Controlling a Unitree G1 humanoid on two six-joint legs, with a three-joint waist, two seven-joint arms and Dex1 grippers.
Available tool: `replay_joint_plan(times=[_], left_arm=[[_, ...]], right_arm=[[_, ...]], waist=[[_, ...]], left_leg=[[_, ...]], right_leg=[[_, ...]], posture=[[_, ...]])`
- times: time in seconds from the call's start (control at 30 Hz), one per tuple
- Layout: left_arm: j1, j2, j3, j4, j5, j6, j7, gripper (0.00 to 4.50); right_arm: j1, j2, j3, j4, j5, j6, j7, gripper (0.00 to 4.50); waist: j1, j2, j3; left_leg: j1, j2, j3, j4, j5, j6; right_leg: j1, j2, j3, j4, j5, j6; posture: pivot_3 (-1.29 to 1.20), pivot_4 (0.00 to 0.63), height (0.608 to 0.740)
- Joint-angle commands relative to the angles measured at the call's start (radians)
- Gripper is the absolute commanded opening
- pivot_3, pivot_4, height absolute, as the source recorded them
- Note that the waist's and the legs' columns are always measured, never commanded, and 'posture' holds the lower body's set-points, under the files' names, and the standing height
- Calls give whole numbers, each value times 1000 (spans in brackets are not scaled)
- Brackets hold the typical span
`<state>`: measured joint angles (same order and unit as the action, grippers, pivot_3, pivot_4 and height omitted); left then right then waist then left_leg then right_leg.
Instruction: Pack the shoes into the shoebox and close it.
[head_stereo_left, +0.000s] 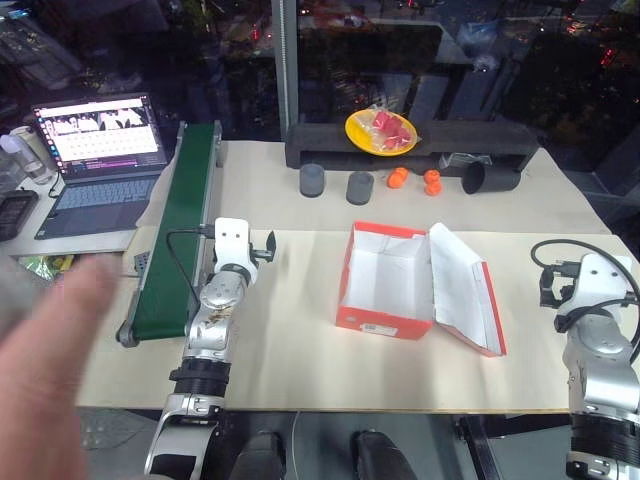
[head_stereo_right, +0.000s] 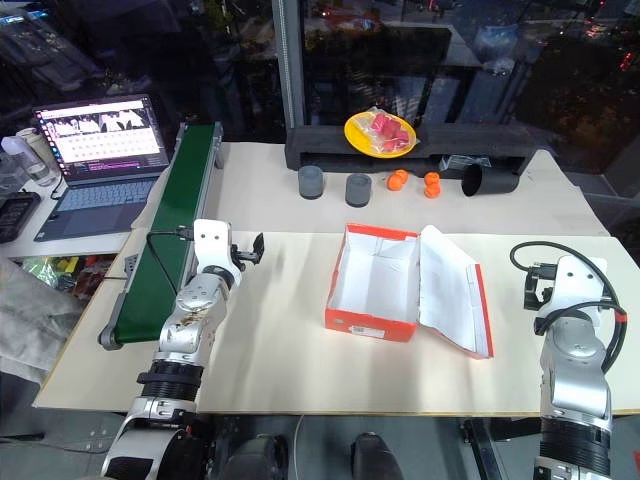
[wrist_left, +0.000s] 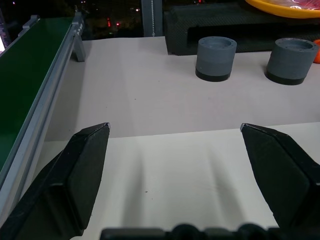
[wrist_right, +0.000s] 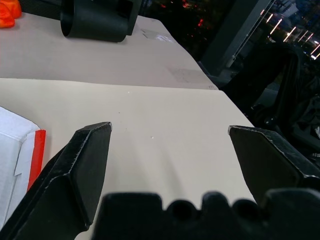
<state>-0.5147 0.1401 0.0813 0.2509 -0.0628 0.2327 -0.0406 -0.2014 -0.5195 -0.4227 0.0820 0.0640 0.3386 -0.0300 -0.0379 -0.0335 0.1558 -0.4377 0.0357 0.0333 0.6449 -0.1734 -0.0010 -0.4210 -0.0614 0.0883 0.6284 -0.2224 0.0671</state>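
Note:
The shoebox (head_stereo_left: 385, 285) stands open in the middle of the table, red-orange outside and white inside, with nothing in it. Its lid (head_stereo_left: 465, 290) leans out to the right. The shoes are out of view. My left gripper (head_stereo_left: 262, 247) hovers left of the box, its fingers (wrist_left: 90, 165) spread open over bare table. My right gripper (head_stereo_left: 548, 285) is out to the right of the lid, also open and empty, and the lid's edge (wrist_right: 20, 155) shows beside its finger.
A green conveyor (head_stereo_left: 185, 225) runs along the left, with a laptop (head_stereo_left: 95, 160) beyond it. Two grey cups (head_stereo_left: 312, 180), small orange pieces (head_stereo_left: 398, 178), a lying black cylinder (head_stereo_left: 490, 177) and a yellow plate (head_stereo_left: 381, 132) sit at the back. A person's blurred hand (head_stereo_left: 50, 370) is at the near left.

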Motion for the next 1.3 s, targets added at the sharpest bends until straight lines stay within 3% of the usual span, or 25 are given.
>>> replay_joint_plan(times=[0.03,0.13,0.27,0.37,0.47,0.63,0.8,1.03,1.3], left_arm=[[-58,58,-19,-46,44,-83,-32,4500],[-94,153,-39,-92,115,-199,-52,4500],[-80,181,5,-135,95,-196,-44,4500],[-63,196,117,-192,47,-12,6,4500],[-72,206,244,-204,-58,301,33,4500],[-67,293,257,-244,-88,529,-20,4500],[-97,331,291,-235,-128,640,-38,4500],[-105,348,274,-242,-145,749,-53,4500],[-123,343,233,-165,-132,721,-73,4500]], right_arm=[[-31,26,20,-125,-3,32,-25,4419],[-130,91,111,-270,58,153,17,4419],[-256,94,216,-377,154,311,151,4419],[-350,81,286,-446,283,443,292,4419],[-380,28,381,-536,414,537,478,4419],[-328,-74,451,-691,623,588,745,4419],[-280,-106,525,-651,582,532,798,4419],[-197,-53,471,-642,630,544,769,4419],[-117,-1,415,-647,661,556,691,4419]], waist=[[0,0,0],[-21,0,0],[-21,1,0],[-15,1,0],[-8,0,0],[8,-1,1],[14,-6,-1],[17,-6,-1],[22,-7,-1]], left_leg=[[0,0,0,0,0,0],[0,1,0,0,0,0],[4,-1,0,-1,0,0],[4,-1,-1,-1,0,0],[1,1,-3,-1,0,0],[-3,0,-7,0,0,0],[-2,0,-8,1,0,0],[-2,1,-8,0,0,-1],[-2,1,-8,0,0,-1]], right_leg=[[0,0,0,0,0,0],[-3,3,2,1,0,0],[1,2,4,2,0,0],[0,1,4,2,0,0],[-2,2,0,2,0,0],[-1,1,-5,0,0,0],[0,0,-7,1,0,0],[-2,1,-7,1,0,-2],[-1,1,-7,2,0,-2]], posture=[[0,150,740],[0,150,740],[0,150,740],[0,150,740],[0,150,740],[0,150,740],[0,150,740],[0,150,740],[0,150,740]])
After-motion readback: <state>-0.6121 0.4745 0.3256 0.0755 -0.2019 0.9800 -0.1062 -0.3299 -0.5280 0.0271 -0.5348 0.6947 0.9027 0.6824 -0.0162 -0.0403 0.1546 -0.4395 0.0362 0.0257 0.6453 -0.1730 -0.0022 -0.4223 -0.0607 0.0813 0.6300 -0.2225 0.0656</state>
